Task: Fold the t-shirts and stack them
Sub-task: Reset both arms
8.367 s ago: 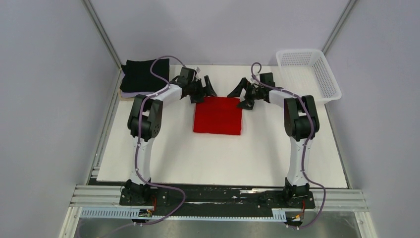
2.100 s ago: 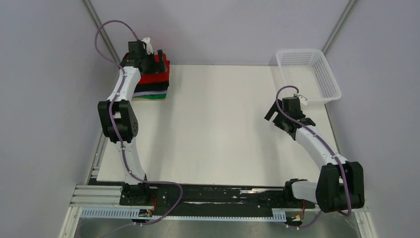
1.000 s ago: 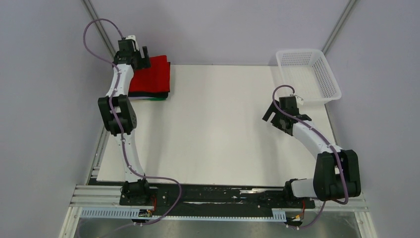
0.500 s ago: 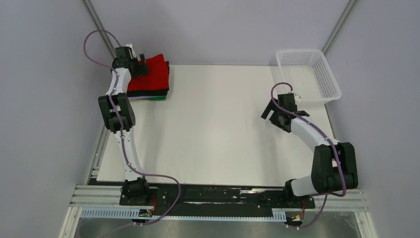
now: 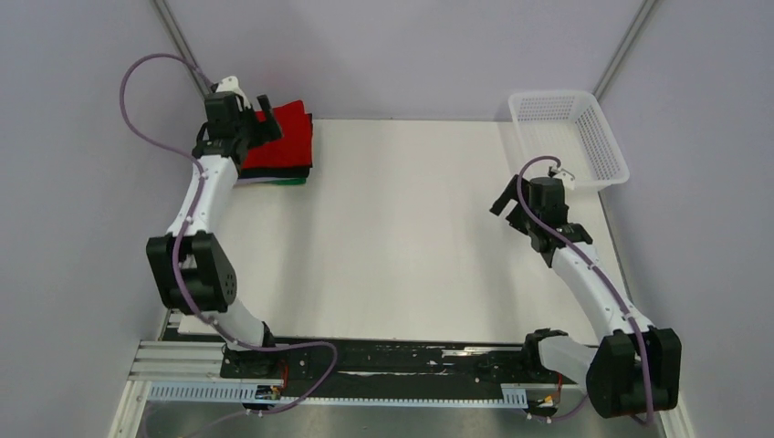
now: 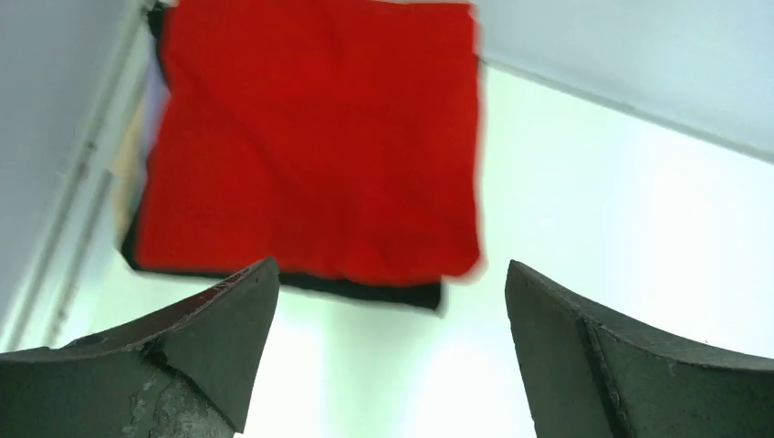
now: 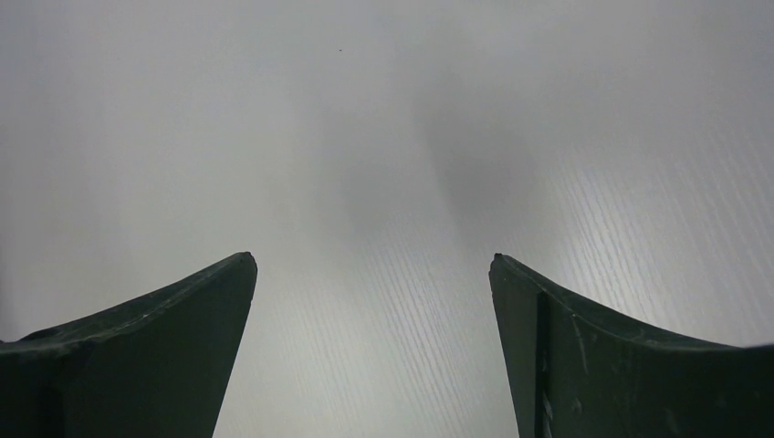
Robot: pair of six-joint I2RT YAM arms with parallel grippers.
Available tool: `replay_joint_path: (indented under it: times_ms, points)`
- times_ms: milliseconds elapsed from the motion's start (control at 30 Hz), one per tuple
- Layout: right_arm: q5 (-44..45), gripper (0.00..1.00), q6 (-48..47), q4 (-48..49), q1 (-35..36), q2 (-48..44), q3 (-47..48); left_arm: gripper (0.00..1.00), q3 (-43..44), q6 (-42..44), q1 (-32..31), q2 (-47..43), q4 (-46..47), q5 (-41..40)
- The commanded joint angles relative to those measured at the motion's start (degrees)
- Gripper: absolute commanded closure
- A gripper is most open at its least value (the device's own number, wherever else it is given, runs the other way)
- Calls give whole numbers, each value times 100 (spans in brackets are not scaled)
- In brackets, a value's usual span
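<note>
A folded red t-shirt [image 5: 287, 135] lies on top of the stack at the table's far left corner, over a black one [image 5: 274, 172] and a green one [image 5: 290, 181]. In the left wrist view the red t-shirt [image 6: 310, 146] lies flat with a black edge [image 6: 383, 294] showing under it. My left gripper [image 5: 260, 119] is open and empty, over the stack's left side; in its wrist view it [image 6: 392, 283] hangs above the stack's near edge. My right gripper [image 5: 507, 208] is open and empty above bare table on the right, as its wrist view [image 7: 372, 265] shows.
A white mesh basket [image 5: 568, 137] stands at the far right corner. The white table top [image 5: 402, 237] lies between the arms. The enclosure's grey walls close in on the left, the right and the back.
The red t-shirt went from the table's middle onto the stack at far left. My left gripper let go and has risen above the stack. My right arm drew back to the right.
</note>
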Motion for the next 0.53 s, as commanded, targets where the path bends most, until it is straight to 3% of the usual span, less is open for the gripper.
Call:
replay_joint_path:
  times_ms: [0, 167, 300, 500]
  points:
    - [-121, 0, 95, 146, -25, -747, -447, 0, -1656, -768, -710, -1483, 338, -141]
    - [-32, 0, 319, 156, -25, -1577, -1041, 0, -3809, -1492, -1615, -3002, 589, -409]
    - [144, 0, 417, 144, -24, -2100, -1401, 0, -4464, -1765, -2011, -3617, 70, -662]
    - [110, 0, 430, 156, -27, -2620, -1598, 0, -4951, -1940, -2035, -4368, -314, -765]
